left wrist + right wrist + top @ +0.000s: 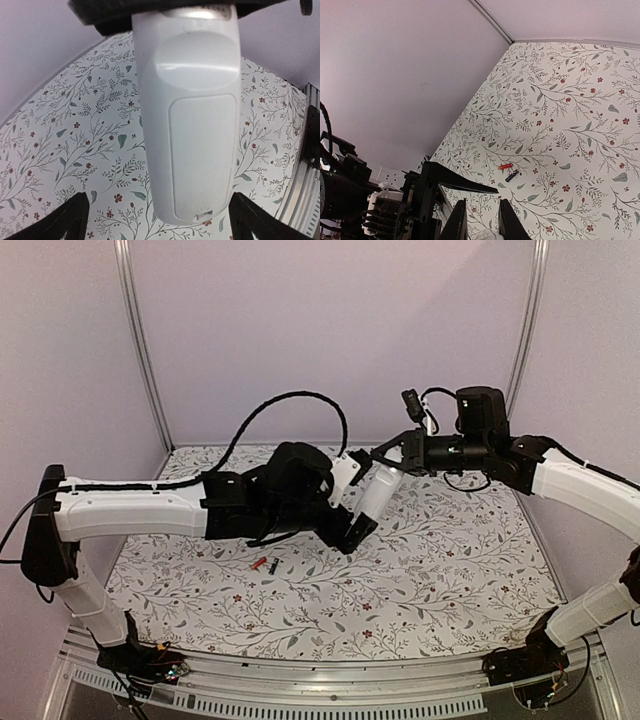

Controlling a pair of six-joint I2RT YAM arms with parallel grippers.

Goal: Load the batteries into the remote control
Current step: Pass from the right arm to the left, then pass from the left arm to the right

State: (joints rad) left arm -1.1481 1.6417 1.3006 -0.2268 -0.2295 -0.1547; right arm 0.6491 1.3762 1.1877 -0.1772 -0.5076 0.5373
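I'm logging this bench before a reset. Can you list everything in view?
remote control: one, white, held above the table, plain back facing the left wrist camera
red battery: one, red, lying on the tablecloth, left of centre
black battery: one, black, close beside the red one
tablecloth: one, white with grey leaves and red flowers, covering the table
frame poles: two, silver, at the back corners
cable: one, black, looping above the left arm
left gripper: one, black, open, fingers either side of the remote's free end
right gripper: one, black, shut on the remote's other end
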